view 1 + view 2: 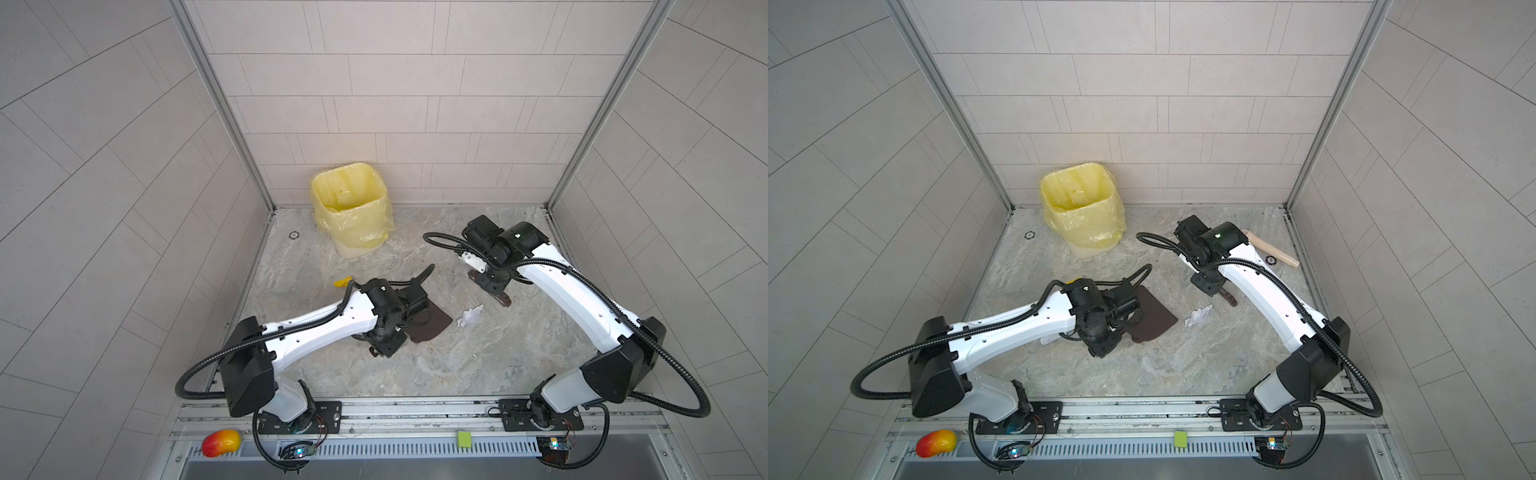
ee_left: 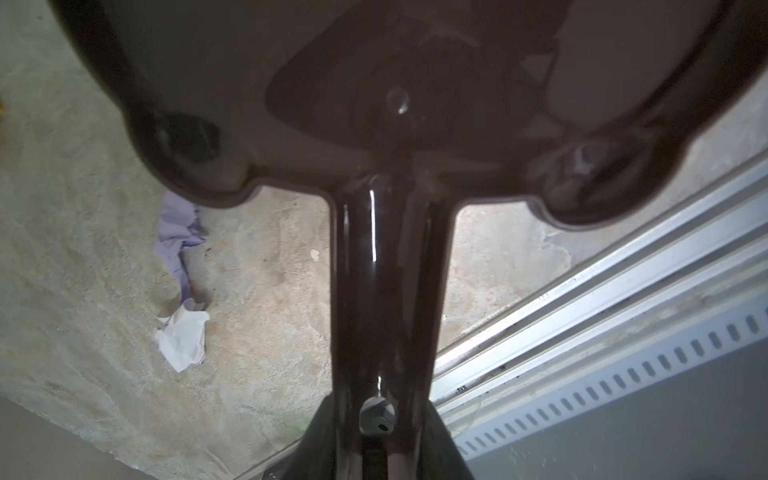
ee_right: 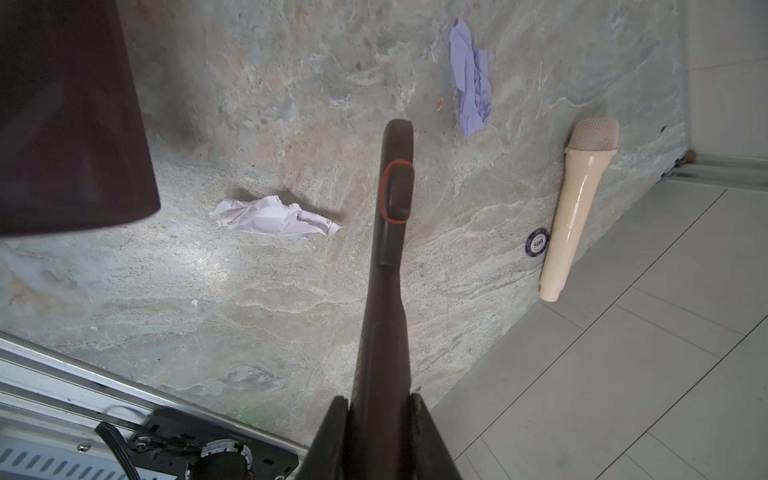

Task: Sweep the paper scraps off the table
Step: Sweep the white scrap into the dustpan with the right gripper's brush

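Lying near one brush [image 3: 392, 199] — two paper scraps [image 3: 270, 218].

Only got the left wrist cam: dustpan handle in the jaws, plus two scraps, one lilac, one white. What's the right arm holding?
Observer: The right gripper is shut on a brown brush, clear in the right wrist view.
Operator: More scraps out front?
Observer: Yes. Both top views show a white scrap lying between the dustpan and the brush, touching neither.
Operator: Where's the bin?
Observer: The bin, lined with a yellow bag, stands against the back wall, left of centre.
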Robot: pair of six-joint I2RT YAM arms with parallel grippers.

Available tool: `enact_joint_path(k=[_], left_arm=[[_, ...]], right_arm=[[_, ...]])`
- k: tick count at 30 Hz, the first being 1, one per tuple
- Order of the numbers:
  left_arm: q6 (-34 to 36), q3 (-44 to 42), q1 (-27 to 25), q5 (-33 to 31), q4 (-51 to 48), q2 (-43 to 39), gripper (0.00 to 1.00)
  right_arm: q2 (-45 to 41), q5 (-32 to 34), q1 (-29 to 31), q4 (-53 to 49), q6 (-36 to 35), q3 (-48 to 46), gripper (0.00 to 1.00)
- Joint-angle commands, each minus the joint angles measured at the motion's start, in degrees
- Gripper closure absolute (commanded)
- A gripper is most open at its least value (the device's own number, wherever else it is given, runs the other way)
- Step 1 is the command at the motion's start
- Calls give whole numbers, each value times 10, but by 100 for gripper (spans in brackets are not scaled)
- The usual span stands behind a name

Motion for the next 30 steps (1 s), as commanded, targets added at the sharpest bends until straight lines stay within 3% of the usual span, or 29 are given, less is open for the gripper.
enact_joint_path(k=[1, 14, 30], left_arm=[[22, 3, -14, 7, 0, 17, 100], [85, 11, -53, 9, 35, 73, 100], [89, -4, -54, -7, 76, 94, 100]], right_arm=[[-8, -12, -4, -17, 51, 0, 100], [-23, -51, -7, -25, 99, -43, 100], [-21, -129, -6, -44, 111, -23, 100]])
